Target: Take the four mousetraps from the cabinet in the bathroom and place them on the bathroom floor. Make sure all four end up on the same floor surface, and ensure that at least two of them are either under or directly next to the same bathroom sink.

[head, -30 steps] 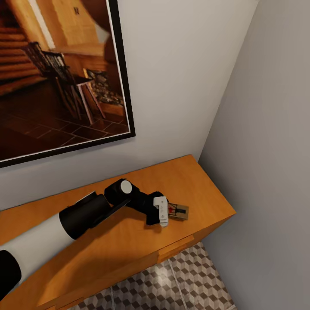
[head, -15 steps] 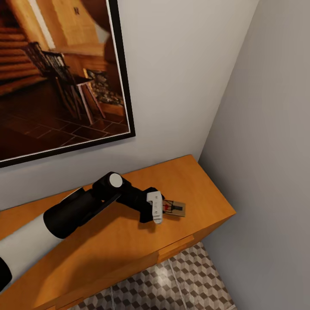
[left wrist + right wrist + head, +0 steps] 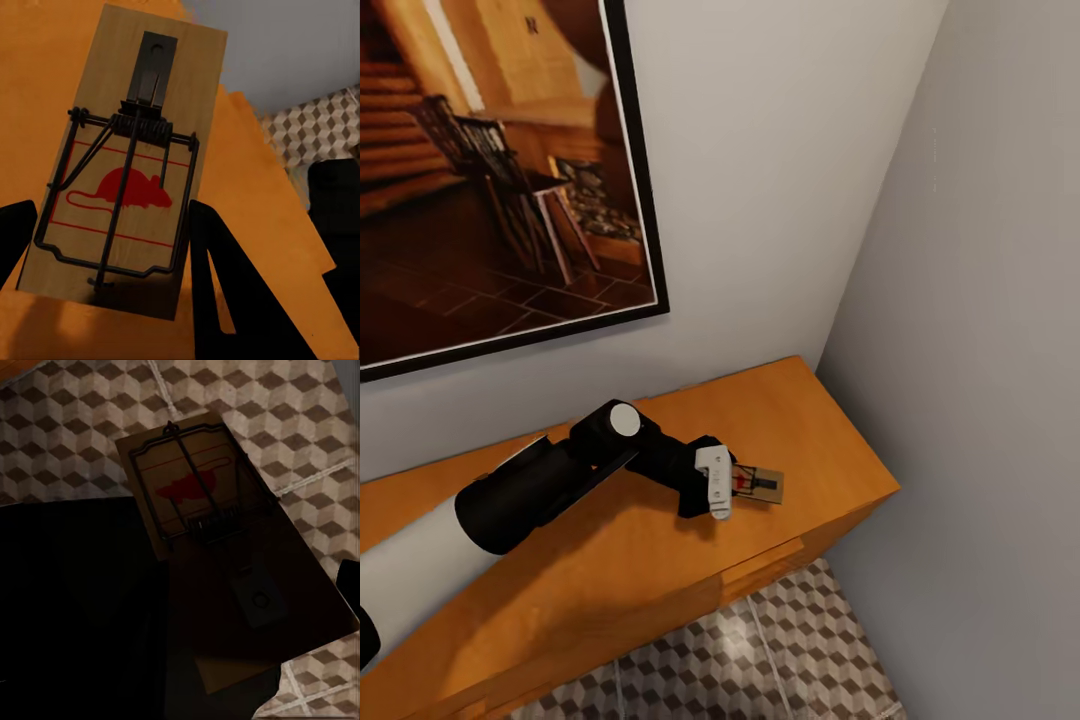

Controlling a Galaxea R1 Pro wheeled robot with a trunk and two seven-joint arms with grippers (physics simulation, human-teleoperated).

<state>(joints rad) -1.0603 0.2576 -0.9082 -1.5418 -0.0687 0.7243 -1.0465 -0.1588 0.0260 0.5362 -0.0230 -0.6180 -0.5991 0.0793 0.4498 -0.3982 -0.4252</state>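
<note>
Head view: left gripper (image 3: 732, 487) fingers straddle a mousetrap (image 3: 758, 485) near the cabinet (image 3: 830, 440) end, apparently pinching it; a shallow grip could drop it, while in the right wrist view the right gripper's mousetrap (image 3: 225, 555) hangs over bathroom floor (image 3: 75, 427), its fingers' state indiscernible.

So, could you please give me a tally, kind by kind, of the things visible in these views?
Small flat brown wooden mousetraps with a red mouse print: 2 (one in the left hand above the cabinet top, one above the cube-patterned tiled floor)
Wide orange-brown wooden cabinet: 1
Black-framed picture on the wall: 1
Total: 4
</note>
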